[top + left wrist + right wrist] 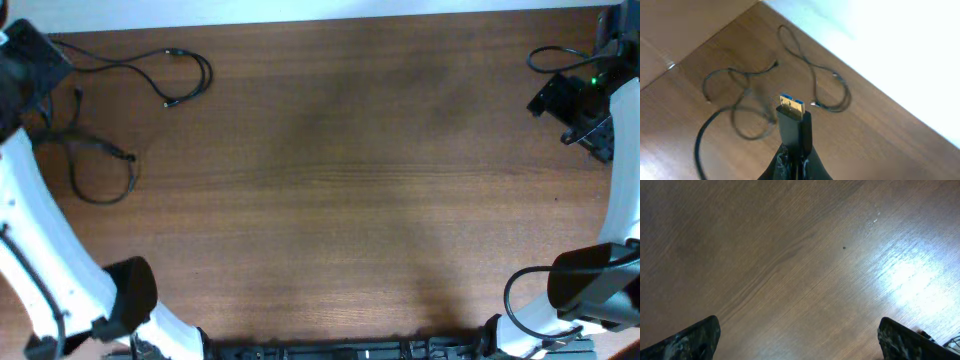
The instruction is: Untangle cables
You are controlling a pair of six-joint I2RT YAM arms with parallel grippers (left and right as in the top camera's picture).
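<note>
My left gripper (pixel 797 161) is shut on the black plug (pixel 791 107) of one cable, its blue-and-gold tip sticking out past the fingers. That cable's cord (pixel 699 142) hangs down to the left. In the overhead view the left gripper (pixel 30 62) is at the far left corner. One other thin black cable lies apart on the table in a long open curve (pixel 190 62) (pixel 832 85); the loose loop (pixel 100 185) (pixel 742 107) nearer the gripper is the held cable's own cord. My right gripper (pixel 575 105) (pixel 797 327) is open and empty over bare wood at the far right.
The brown wooden table (pixel 340 180) ends at a white far edge (pixel 880 55) just beyond the cables. A thin black wire loop (pixel 548 55) lies by the right wrist. The arm bases stand along the front edge (pixel 350 350).
</note>
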